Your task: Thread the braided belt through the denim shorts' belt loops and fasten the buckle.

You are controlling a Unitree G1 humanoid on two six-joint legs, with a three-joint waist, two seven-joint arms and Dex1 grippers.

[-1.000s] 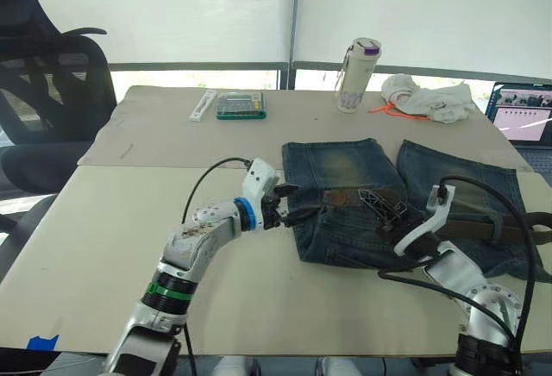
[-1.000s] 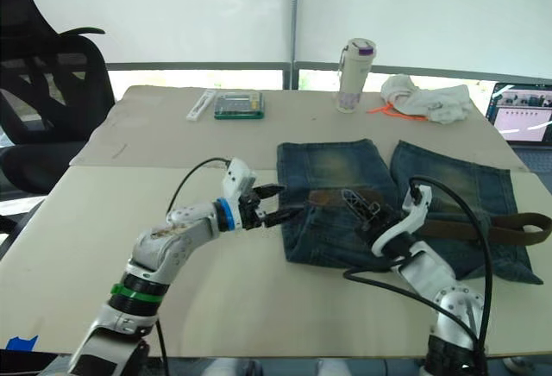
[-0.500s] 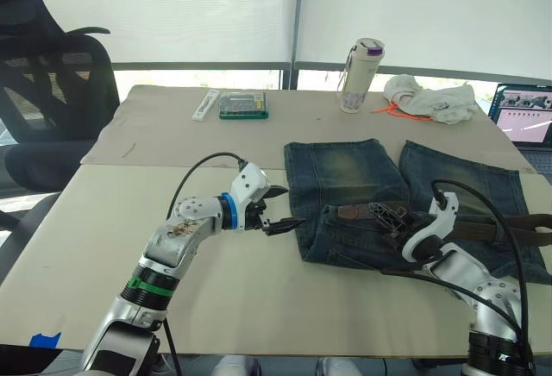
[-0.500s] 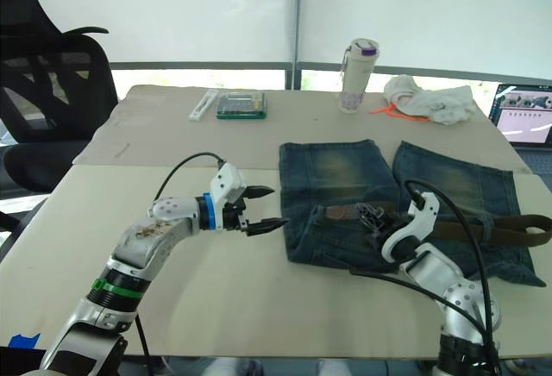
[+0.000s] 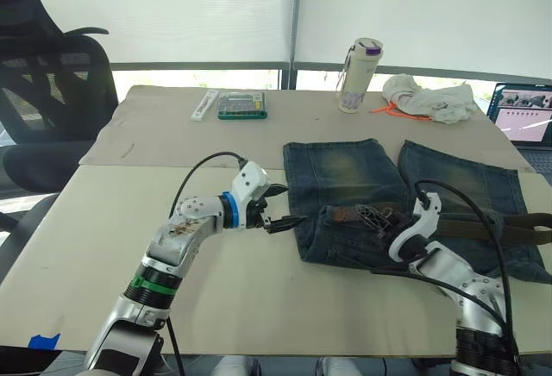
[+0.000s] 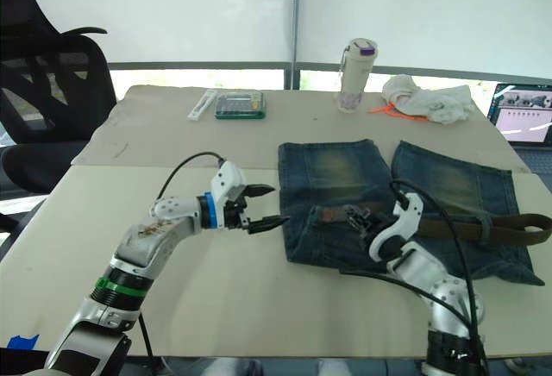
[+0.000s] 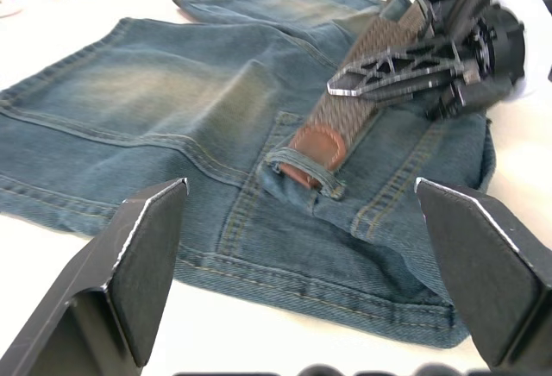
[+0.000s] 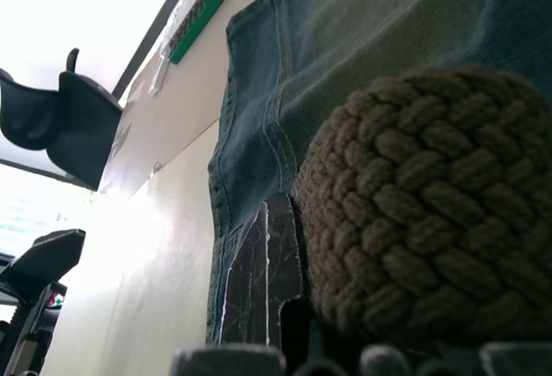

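The denim shorts [image 5: 341, 165] lie flat on the table, waistband toward me. The braided belt [image 5: 470, 228] lies along the waistband, and its brown leather tip [image 7: 312, 147] pokes through one of the belt loops [image 7: 302, 176] near the shorts' left edge. My right gripper [image 5: 373, 216] is shut on the belt just right of that loop; the braid [image 8: 423, 212] sits against its finger [image 8: 263, 281]. My left gripper [image 5: 287, 205] hovers open just left of the shorts' edge, its fingers [image 7: 142, 260] spread wide with nothing between them. The buckle is hidden.
At the back of the table stand a white bottle [image 5: 358, 74], a crumpled white cloth [image 5: 429, 98], a green box [image 5: 241, 105] and a white strip [image 5: 203, 104]. A laptop [image 5: 522, 110] sits far right, a black office chair [image 5: 52, 91] far left.
My left gripper has drawn back a little to the left from the shorts' edge and stands open. The right gripper keeps its hold and has shifted slightly left along the waistband.
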